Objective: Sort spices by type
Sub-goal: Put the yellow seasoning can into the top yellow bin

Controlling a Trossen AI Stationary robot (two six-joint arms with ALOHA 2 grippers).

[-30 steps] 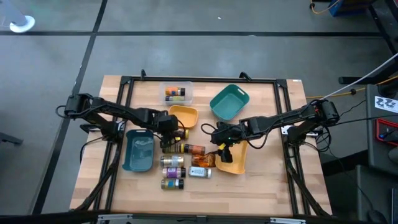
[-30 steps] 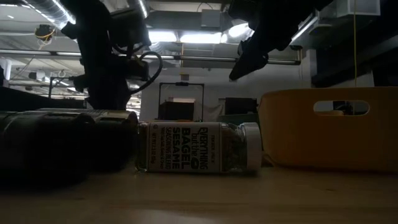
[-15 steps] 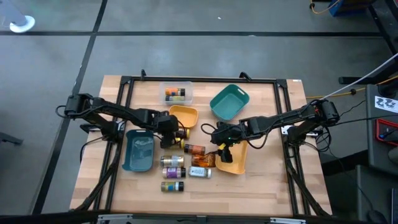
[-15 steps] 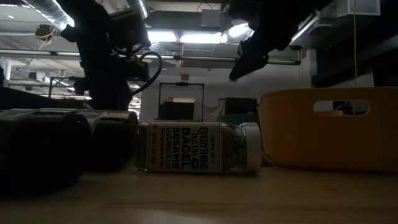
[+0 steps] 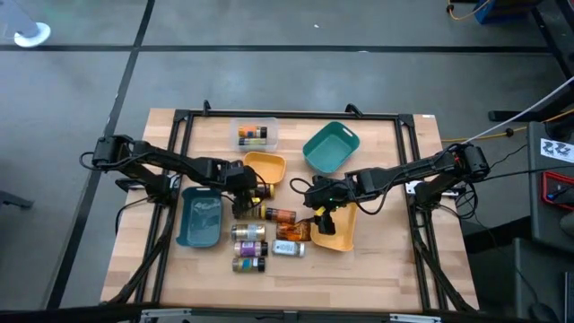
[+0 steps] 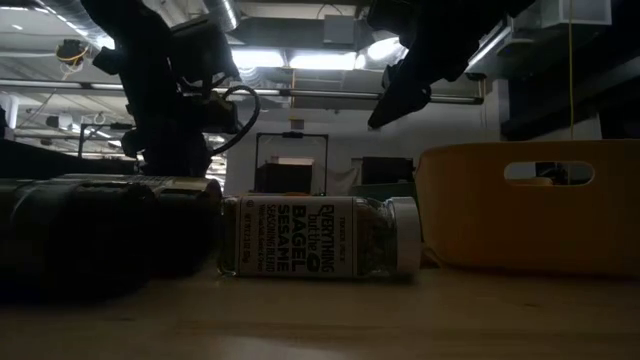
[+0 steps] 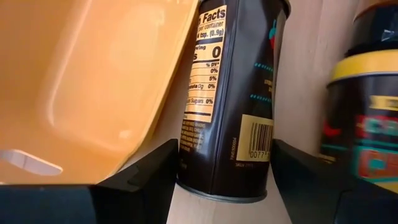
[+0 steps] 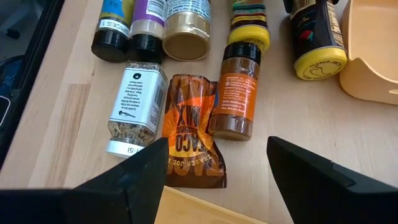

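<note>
Left gripper (image 5: pixel 247 190) at the dark cylindrical spice jar with a yellow-and-black nutrition label (image 7: pixel 230 99), which lies between the two dark fingers (image 7: pixel 143 180) in the left wrist view, just beside the shallow orange plastic tray (image 7: pixel 87 81) and near a second dark jar with a yellow band (image 7: pixel 364 118). The fingers stand partly open, one on each side of the jar's body near its base; whether they press on it cannot be told, so a firm hold is not established. The jar's long axis runs away from the wrist, base toward the camera and cap end pointing outward; in the high view the jar (image 5: pixel 260 191) lies just off the tray's lower edge near the table's centre. To do this step well, the judgement is that the fingers should close squarely across the round body, at right angles to the long axis, and lift clear before any swing, since the tray wall and the neighbouring jar both crowd the grip. Right gripper (image 5: pixel 321 213) hovers with fingers spread wide and nothing between them, over the flat orange-brown foil packet (image 8: pixel 191 140), the lying clear jar with a white label (image 8: pixel 135 106) and the lying brown jar with an orange label (image 8: pixel 236 99). The remaining jars lie in a loose cluster on the pale wooden table (image 5: pixel 377 269).
</note>
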